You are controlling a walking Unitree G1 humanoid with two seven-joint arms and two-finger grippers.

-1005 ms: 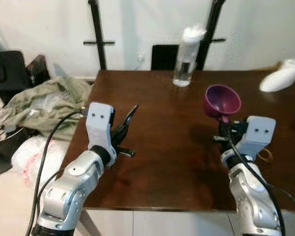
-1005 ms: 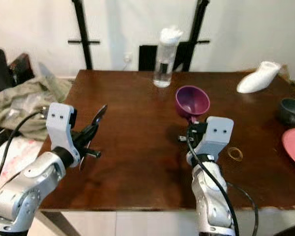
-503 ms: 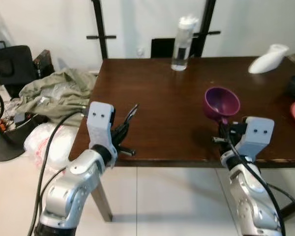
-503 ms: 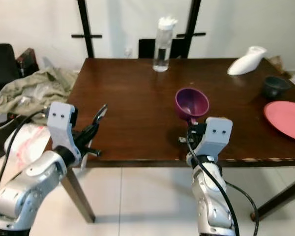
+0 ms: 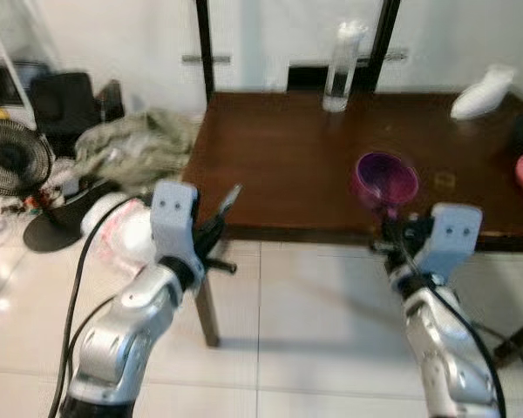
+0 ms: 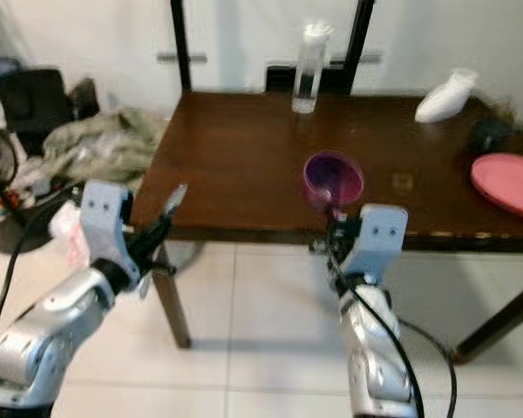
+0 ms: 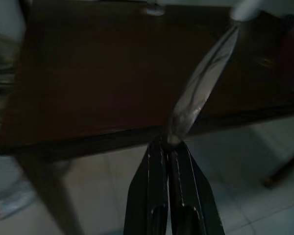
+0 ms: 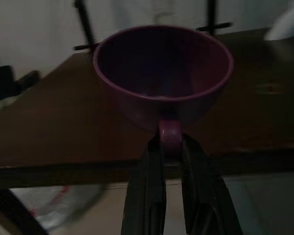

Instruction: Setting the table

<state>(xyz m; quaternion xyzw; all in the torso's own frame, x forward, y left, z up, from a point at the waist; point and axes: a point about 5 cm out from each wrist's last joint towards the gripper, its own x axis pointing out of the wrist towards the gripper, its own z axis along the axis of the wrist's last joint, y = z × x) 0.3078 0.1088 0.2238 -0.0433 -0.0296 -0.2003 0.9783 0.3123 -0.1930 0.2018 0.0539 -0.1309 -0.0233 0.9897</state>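
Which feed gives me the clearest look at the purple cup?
The right wrist view: the purple cup is large there, its handle pinched by the right gripper. Both eye views show it smaller, held before the table edge.

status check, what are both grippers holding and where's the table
Left gripper shut on knife. Right gripper shut on purple cup by its handle. Table ahead, pink plate at its right end.

No text, label, brand, number or sign can be read anywhere in these pictures. The clear plastic bottle at the far edge of the dark brown wooden desk carries no legible marking, and the views are too blurred and dim to make out any fine print.
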